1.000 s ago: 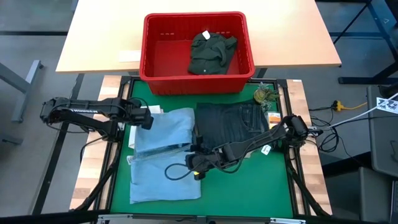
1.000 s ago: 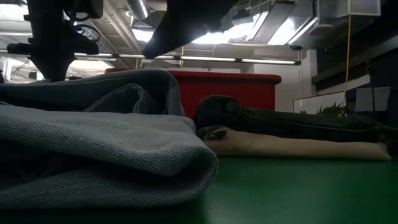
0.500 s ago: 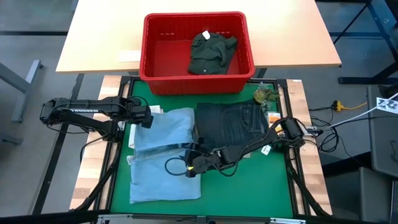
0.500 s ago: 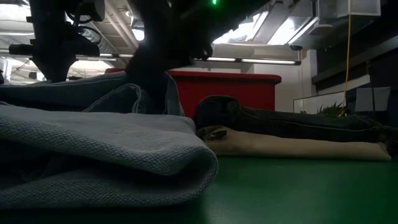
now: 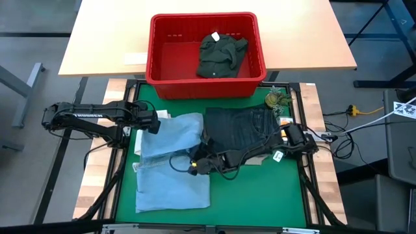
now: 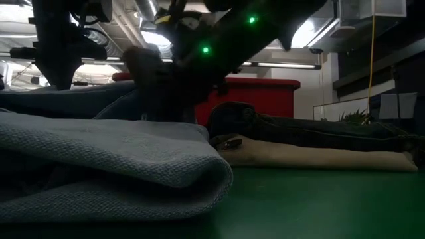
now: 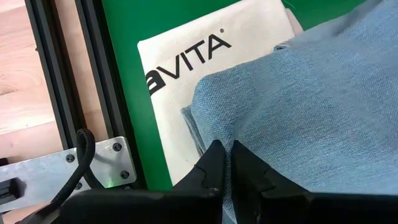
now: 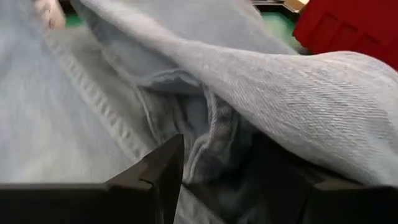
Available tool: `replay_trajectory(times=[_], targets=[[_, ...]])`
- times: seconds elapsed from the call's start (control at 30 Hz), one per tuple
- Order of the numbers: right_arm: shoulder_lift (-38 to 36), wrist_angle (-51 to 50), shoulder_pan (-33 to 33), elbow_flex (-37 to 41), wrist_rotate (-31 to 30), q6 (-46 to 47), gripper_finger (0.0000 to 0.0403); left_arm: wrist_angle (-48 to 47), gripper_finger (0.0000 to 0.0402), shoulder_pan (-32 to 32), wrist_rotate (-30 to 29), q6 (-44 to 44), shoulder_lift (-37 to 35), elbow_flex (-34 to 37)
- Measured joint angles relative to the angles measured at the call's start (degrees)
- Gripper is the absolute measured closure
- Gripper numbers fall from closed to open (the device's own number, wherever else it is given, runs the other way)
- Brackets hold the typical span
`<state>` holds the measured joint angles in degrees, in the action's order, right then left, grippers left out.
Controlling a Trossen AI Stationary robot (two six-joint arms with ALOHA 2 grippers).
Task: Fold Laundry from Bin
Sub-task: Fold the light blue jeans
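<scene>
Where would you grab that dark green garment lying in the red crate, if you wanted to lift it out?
Probably from straight above, pinching a raised fold near the middle of the dark green garment. It lies crumpled in a heap against the far right corner of the red crate, whose walls block any sideways approach; its bunched ridges give fingers something to close on.

The white tote bag (image 7: 205, 74) lies mostly hidden under the light blue jeans (image 7: 323, 112), its printed word cut off.

Green table (image 5: 253, 195), light blue jeans (image 5: 172, 175), dark jeans (image 5: 244, 130), perhaps atop beige trousers (image 6: 312, 157)
</scene>
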<state>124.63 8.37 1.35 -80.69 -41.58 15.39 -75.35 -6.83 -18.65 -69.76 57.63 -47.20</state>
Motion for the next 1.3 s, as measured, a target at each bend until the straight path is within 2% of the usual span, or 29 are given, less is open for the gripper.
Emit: replay_trajectory(times=[0.2, 0.3, 0.4, 0.53, 0.57, 0.7, 0.83, 1.03, 1.3], targets=[[1.2, -0.6, -1.1, 0.0, 0.2, 4.1, 0.0218, 0.0, 0.0395, 0.0, 0.1, 0.0, 0.0, 0.0], [1.3, -1.4, -1.1, 0.0, -0.1, 4.2, 0.0239, 0.0, 0.0395, 0.0, 0.1, 0.4, 0.0, 0.0], [1.3, -2.6, -1.1, 0.0, -1.9, 3.6, 0.0286, -0.1, 0.0395, 0.0, 0.1, 2.0, 0.0, 0.0], [1.3, -2.6, -1.0, 0.0, -2.4, -1.1, 0.0375, -0.4, 0.0395, 0.0, 0.1, 2.0, 0.0, 0.0], [1.3, -2.7, -1.0, 0.0, -2.4, -2.8, 0.0387, -0.8, 0.0395, 0.0, 0.1, 2.0, 0.0, 0.0], [0.9, -5.1, -0.5, 0.0, -2.6, -7.9, 0.0374, -2.5, 0.0395, 0.0, 0.1, 2.1, 0.0, 0.0], [0.6, -8.0, -0.5, -0.7, -3.3, -8.2, 0.0377, -2.6, 0.0395, 0.0, 0.1, 2.0, 0.0, 0.0], [0.6, -9.3, -0.7, -1.2, 2.8, -8.3, 0.0393, -2.6, 0.0395, 0.0, 0.1, 2.3, 0.0, 0.0], [0.5, -35.1, -0.6, -9.9, 0.4, -9.9, 0.0395, -2.7, 0.0395, 0.0, -0.3, 2.9, 0.0, 0.0]])
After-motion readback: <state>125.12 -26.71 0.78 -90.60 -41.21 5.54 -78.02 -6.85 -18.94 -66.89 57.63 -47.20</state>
